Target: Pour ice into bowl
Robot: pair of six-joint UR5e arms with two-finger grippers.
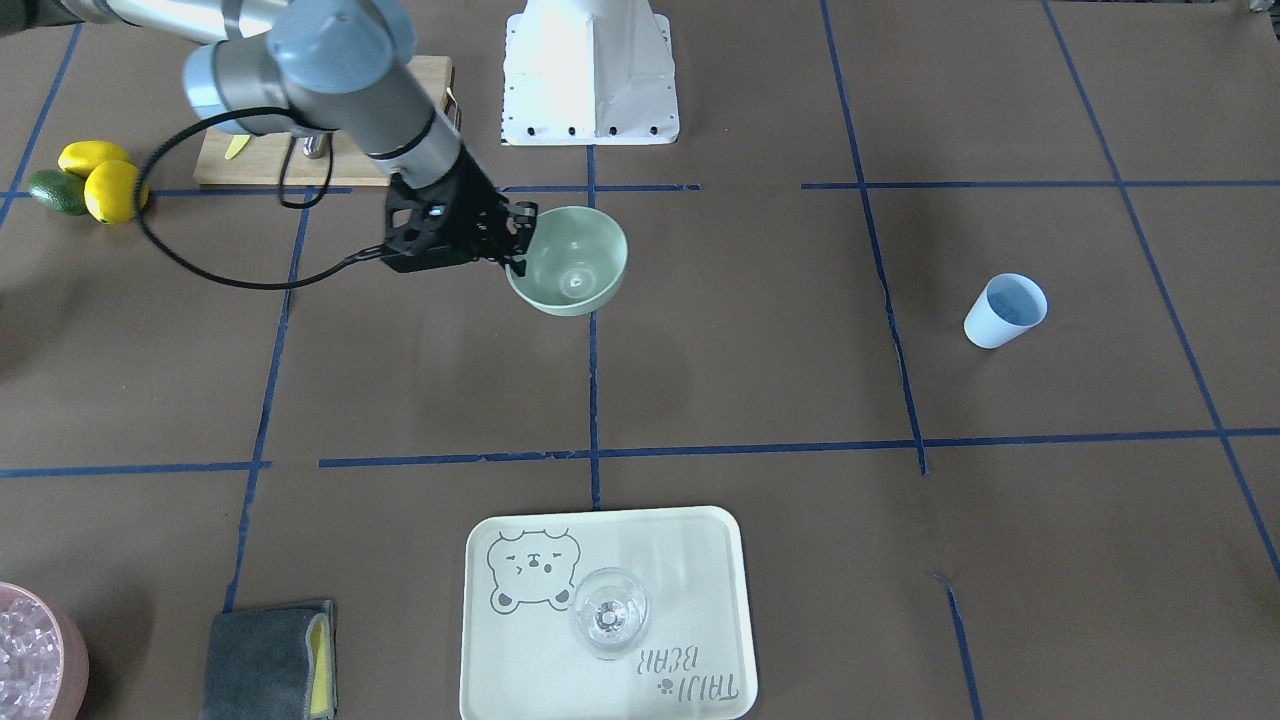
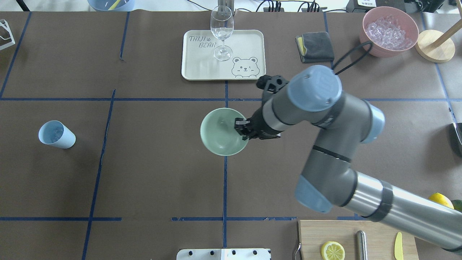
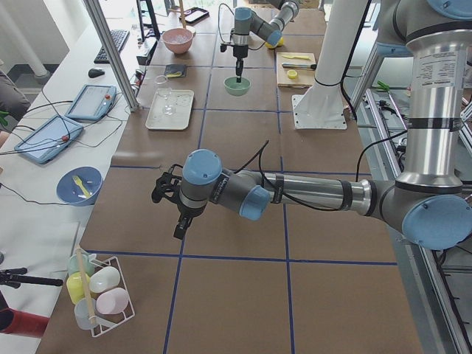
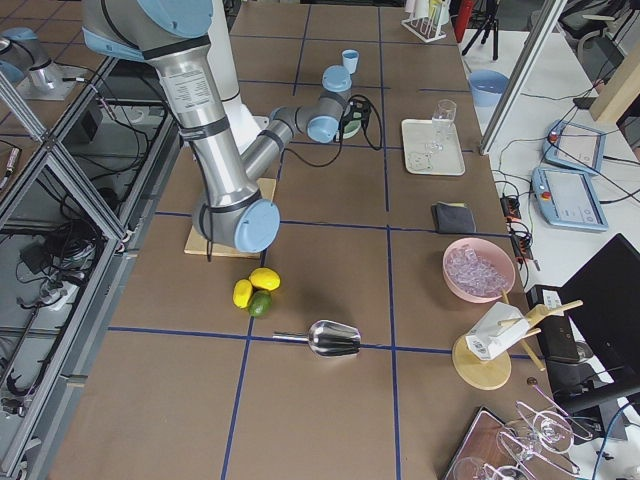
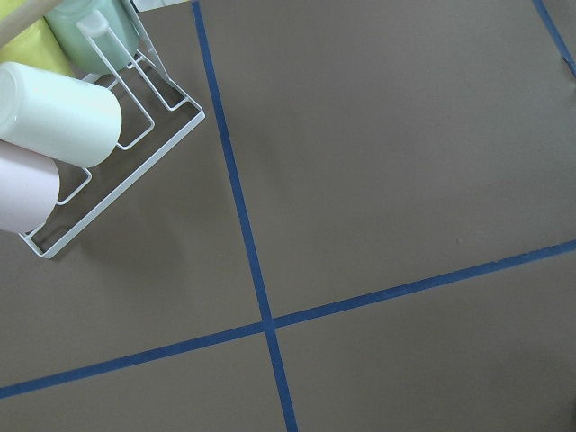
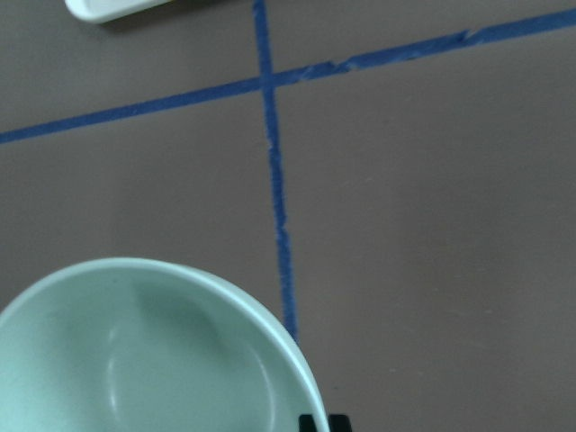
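The pale mint-green bowl (image 2: 220,135) sits near the table's middle, over a blue tape line; it also shows in the front view (image 1: 575,262) and the right wrist view (image 6: 135,360). It looks empty apart from a glint. My right gripper (image 2: 242,130) points down at the bowl's rim, its fingers shut across the rim on my right side. Clear ice cubes (image 2: 388,30) fill the pink tub. A light blue cup (image 2: 56,134) stands far left; I cannot tell what it holds. My left gripper (image 3: 175,221) shows only in the left side view, over bare table; I cannot tell its state.
A cream tray (image 2: 202,68) with a wine glass (image 2: 221,30) lies beyond the bowl. A grey cloth (image 2: 314,46) lies beside the tub. A cutting board (image 2: 346,238) with lemon slice and knife is near my base. A wire cup rack (image 5: 99,126) lies off to the side of my left wrist.
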